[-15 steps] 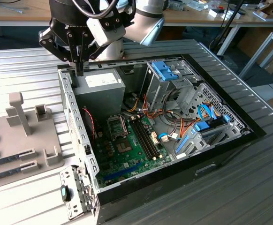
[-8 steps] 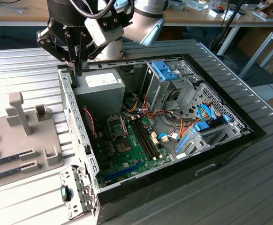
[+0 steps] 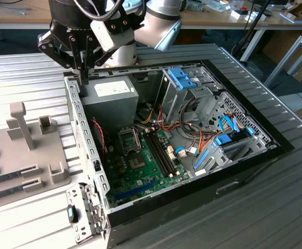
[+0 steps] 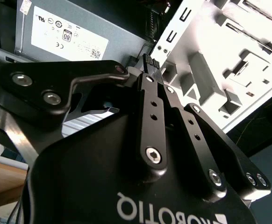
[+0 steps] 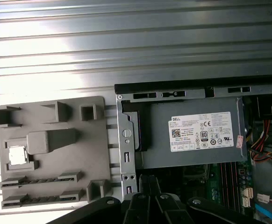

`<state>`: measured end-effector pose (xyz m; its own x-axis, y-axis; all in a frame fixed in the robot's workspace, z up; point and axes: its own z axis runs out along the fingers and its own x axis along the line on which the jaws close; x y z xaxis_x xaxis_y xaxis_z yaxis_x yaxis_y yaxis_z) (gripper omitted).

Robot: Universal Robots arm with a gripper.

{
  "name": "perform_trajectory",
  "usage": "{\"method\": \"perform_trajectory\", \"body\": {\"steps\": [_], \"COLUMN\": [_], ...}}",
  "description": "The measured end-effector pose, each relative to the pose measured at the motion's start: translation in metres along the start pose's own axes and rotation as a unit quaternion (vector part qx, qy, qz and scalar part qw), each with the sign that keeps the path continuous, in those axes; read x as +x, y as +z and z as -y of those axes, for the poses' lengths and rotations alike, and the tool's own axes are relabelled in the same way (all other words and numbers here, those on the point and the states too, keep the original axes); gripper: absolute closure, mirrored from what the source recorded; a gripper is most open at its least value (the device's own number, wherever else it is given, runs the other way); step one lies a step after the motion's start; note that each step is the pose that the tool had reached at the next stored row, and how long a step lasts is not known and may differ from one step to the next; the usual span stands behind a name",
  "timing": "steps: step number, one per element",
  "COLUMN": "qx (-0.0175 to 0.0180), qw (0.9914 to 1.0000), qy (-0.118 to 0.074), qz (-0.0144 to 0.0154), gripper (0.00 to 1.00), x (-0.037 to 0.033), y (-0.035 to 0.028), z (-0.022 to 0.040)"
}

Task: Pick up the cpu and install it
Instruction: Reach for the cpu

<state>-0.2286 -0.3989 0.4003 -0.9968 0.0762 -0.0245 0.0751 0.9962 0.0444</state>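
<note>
Ribbed metal table carrying an open computer case and, beside it on the exterior view's left, a grey tray with moulded pockets. The claw, its fingers pressed together with nothing between them, hangs over the case's side wall next to the boxy power supply. In the first wrist view the cpu lies flat in a pocket of the tray, well apart from the claw.

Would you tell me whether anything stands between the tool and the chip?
Nothing visible covers the chip, open in its grey holder. The tool hangs by the case wall; a raised block stands beside the chip.
</note>
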Motion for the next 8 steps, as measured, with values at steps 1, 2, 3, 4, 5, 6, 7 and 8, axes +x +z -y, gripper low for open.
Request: {"method": "perform_trajectory", "body": {"steps": [1,2,3,4,5,6,7,8], "qx": [0.0,0.0,0.0,0.0,0.0,0.0001,0.0,0.0], "qw": [1.0,1.0,1.0,1.0,1.0,1.0,1.0,1.0], "qy": [0.0,0.0,0.0,0.0,0.0,0.0,0.0,0.0], "qz": [0.0,0.0,0.0,0.0,0.0,-0.0001,0.0,0.0], "gripper": [0.9,0.9,0.9,0.9,0.9,0.9,0.9,0.9], "x": [0.0003,0.0013,0.0021,0.0031,0.0038,0.0048,0.0054,0.0061], "y": [0.0,0.0,-0.0001,-0.0001,-0.0001,-0.0002,-0.0002,-0.0002], "z": [0.0,0.0001,0.0002,0.0002,0.0003,0.0004,0.0004,0.0005]}}
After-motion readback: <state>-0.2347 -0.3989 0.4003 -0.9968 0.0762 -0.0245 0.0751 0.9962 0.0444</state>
